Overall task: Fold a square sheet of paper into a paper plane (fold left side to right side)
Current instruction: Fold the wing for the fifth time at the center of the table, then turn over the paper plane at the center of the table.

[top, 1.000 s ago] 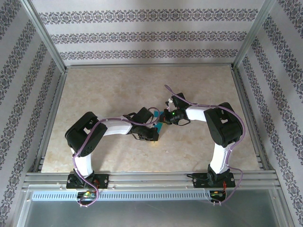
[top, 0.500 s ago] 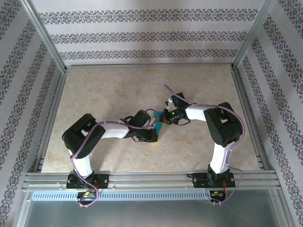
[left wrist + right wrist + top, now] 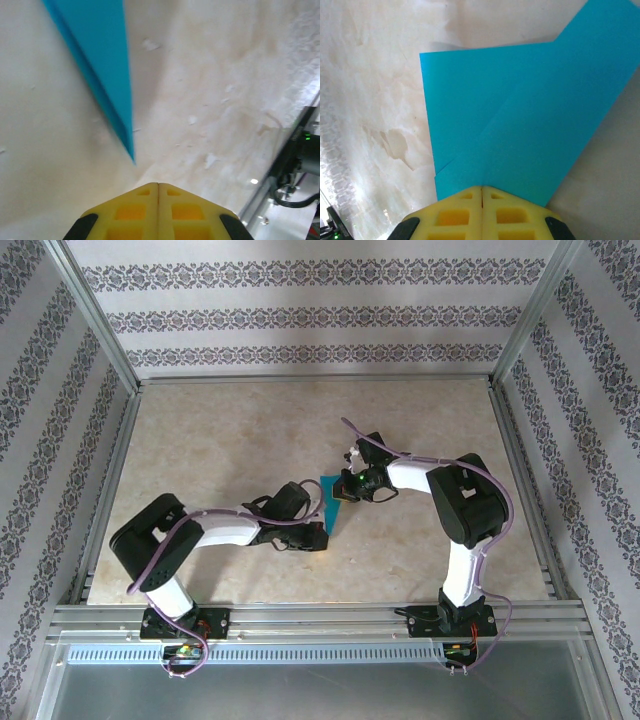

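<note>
Bases of both arms sit bolted to the aluminium rail point(image 3: 320, 618) at the near edge.

Left arm reaches low and to the right across the table point(image 3: 220, 420). The left gripper point(image 3: 318, 537) lies near the table centre with its yellow fingers point(image 3: 130, 212) pressed together and nothing between them.

Just beyond those fingers is the folded paper point(image 3: 330, 505). It is plain teal-blue and creased into a narrow shape that runs from a sharp near point to a wider far end. In the left wrist view the point point(image 3: 132, 156) stops just short of the fingertips, apart from them. A darker layered edge runs along one long side.

Right gripper point(image 3: 341, 490) comes in from the right at the paper's far end. In its wrist view the fingers point(image 3: 455, 217) are closed tight and meet the paper's edge. Contact looks like pinching the sheet rather than pressing on it. There the paper point(image 3: 510, 110) shows overlapping layers, a diagonal crease and a small offset step at the lower left edge.

Beyond lie bare marbled table and the patterned walls point(image 3: 300, 310).
</note>
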Tool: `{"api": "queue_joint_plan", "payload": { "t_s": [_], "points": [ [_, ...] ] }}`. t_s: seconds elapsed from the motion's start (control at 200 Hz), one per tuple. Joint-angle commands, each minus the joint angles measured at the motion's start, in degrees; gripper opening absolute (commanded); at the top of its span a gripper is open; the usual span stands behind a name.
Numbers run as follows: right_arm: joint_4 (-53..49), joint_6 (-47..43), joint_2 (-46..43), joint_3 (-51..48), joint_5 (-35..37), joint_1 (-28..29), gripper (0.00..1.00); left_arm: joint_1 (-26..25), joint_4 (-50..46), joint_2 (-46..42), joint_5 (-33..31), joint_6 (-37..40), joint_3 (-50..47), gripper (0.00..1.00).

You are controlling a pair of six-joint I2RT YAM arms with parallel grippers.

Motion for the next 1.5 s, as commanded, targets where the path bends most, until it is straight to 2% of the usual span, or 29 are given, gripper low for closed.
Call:
{"api": "queue_joint_plan", "payload": {
  "t_s": [0.0, 0.12, 0.275, 0.29, 0.32, 0.38, 0.535, 0.665, 0.74, 1.054, 1.199, 1.329, 1.399, 1.494],
  "points": [
    [-4.91, -1.03, -1.48, 1.31, 5.47, 1.09, 0.07, 0.81, 1.92, -5.42, 0.23, -0.25, -1.20, 0.03],
    [-7.89, -0.96, -7.10, 1.77, 10.50, 2.08, 0.25, 3.57, 3.77, -11.91, -3.37, 0.72, -3.71, 0.07],
    [-14.02, -0.22, -13.97, 2.11, 22.50, 5.11, 0.50, 6.62, 3.11, -19.47, -12.86, 2.55, -6.83, 0.14],
    [-14.89, -0.22, -14.32, 2.15, 23.71, 5.55, 0.57, 6.88, 3.11, -19.99, -13.78, 2.63, -7.16, 0.15],
    [-16.56, -0.22, -14.92, 2.47, 26.17, 6.49, 0.62, 7.40, 3.33, -21.01, -15.44, 2.65, -7.85, 0.17],
    [-19.81, -0.38, -15.06, 3.65, 30.55, 8.68, 0.66, 8.42, 3.85, -22.75, -18.35, 2.58, -9.16, 0.26],
    [-26.17, -0.52, -10.55, 8.70, 38.62, 14.38, 0.71, 10.73, 5.57, -25.58, -22.83, 1.79, -12.05, 0.36],
    [-28.96, -0.21, -5.26, 13.58, 44.21, 17.63, 0.68, 12.02, 5.01, -26.96, -22.89, 2.07, -13.43, 0.40],
    [-30.21, 0.18, -2.61, 15.68, 46.91, 18.54, 0.63, 12.43, 3.62, -27.86, -22.88, 2.57, -13.81, 0.41],
    [-32.48, 0.89, 3.07, 18.39, 50.33, 19.90, 0.45, 13.35, 0.74, -31.72, -23.86, 3.53, -15.43, 0.41],
    [-33.34, 0.67, 2.04, 18.17, 52.63, 20.53, 0.32, 13.54, -0.08, -33.26, -24.71, 3.53, -15.86, 0.42],
    [-34.38, 0.45, -0.51, 17.64, 54.14, 20.72, 0.11, 13.79, -0.77, -34.62, -25.83, 3.12, -16.11, 0.43],
    [-34.84, 0.53, -2.85, 16.88, 55.56, 20.96, 0.03, 13.90, -1.31, -35.30, -26.38, 3.09, -15.90, 0.45],
    [-34.68, 0.54, -6.81, 15.42, 56.85, 21.07, 0.00, 14.04, -2.45, -36.00, -27.00, 3.18, -15.15, 0.46]
  ]
}}
